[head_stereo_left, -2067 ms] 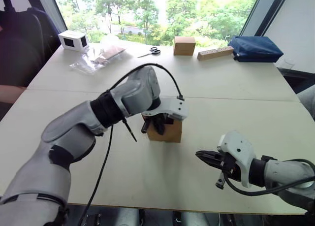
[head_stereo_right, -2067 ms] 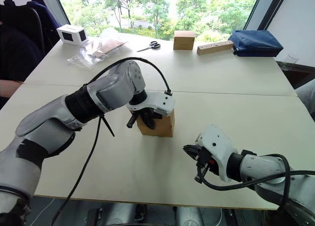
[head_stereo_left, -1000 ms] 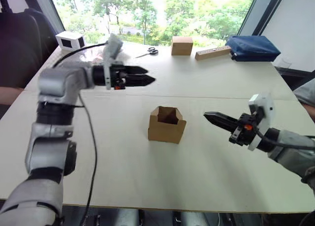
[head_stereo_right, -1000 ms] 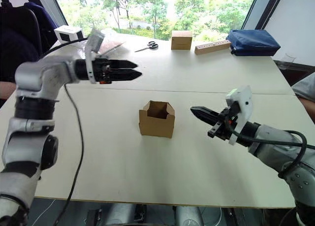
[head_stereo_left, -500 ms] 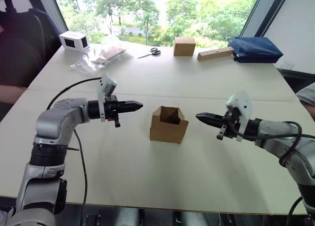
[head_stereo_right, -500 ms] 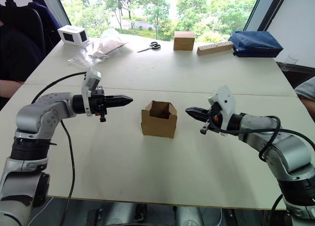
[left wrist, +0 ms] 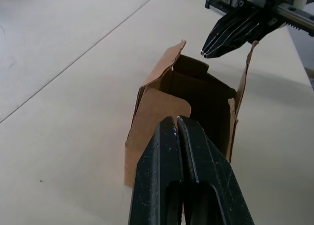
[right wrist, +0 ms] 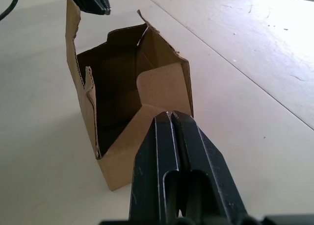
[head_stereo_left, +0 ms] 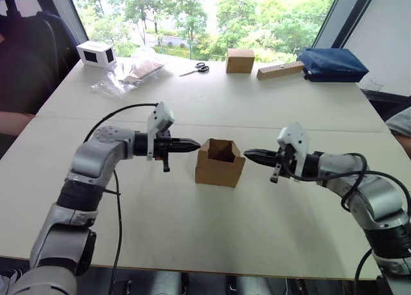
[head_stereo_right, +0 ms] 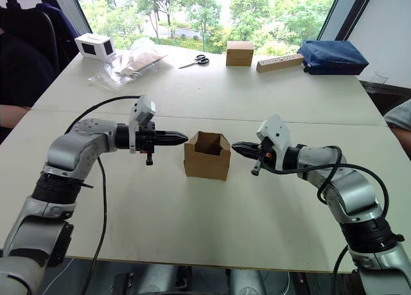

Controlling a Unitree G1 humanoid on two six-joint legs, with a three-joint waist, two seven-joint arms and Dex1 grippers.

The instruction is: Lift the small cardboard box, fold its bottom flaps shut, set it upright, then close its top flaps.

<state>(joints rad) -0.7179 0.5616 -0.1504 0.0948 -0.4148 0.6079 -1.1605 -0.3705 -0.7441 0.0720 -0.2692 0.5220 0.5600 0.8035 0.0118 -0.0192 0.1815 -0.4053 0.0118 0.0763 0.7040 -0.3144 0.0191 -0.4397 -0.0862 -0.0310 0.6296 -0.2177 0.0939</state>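
**Left eye view: small box flanked by two closed grippers, top flaps still standing**

The small cardboard box [head_stereo_left: 219, 163] is seen upright on the table [head_stereo_left: 192, 224], its mouth open and its top flaps [head_stereo_left: 221, 147] raised around the rim. It lies directly between the two sets of jaws, which are aimed at it from opposite sides. The left gripper [head_stereo_left: 196, 143] is held level with the rim, its tip just beside the near flap; contact cannot be confirmed. The right gripper [head_stereo_left: 248, 153] is held just short of the opposite flap. In the wrist views both pairs of jaws are shown pressed together, with nothing held between them.

The closing of the top flaps is judged to be the step in hand. Several faults may be expected. The light box could be slid or tipped if it is pushed from one side before it is braced from the other. A flap could be creased or driven inside if it is struck below its hinge. The flaps could also be folded in the wrong order, so that the largest one is trapped underneath.

Well beyond the jaws, at the far edge, a squarer tan box [head_stereo_left: 239, 60], scissors [head_stereo_left: 196, 67], a white box [head_stereo_left: 96, 53], a plastic bag [head_stereo_left: 128, 73], a wooden block [head_stereo_left: 280, 69] and a blue pouch [head_stereo_left: 332, 63] are set. Nothing is found between the jaws and the flaps.
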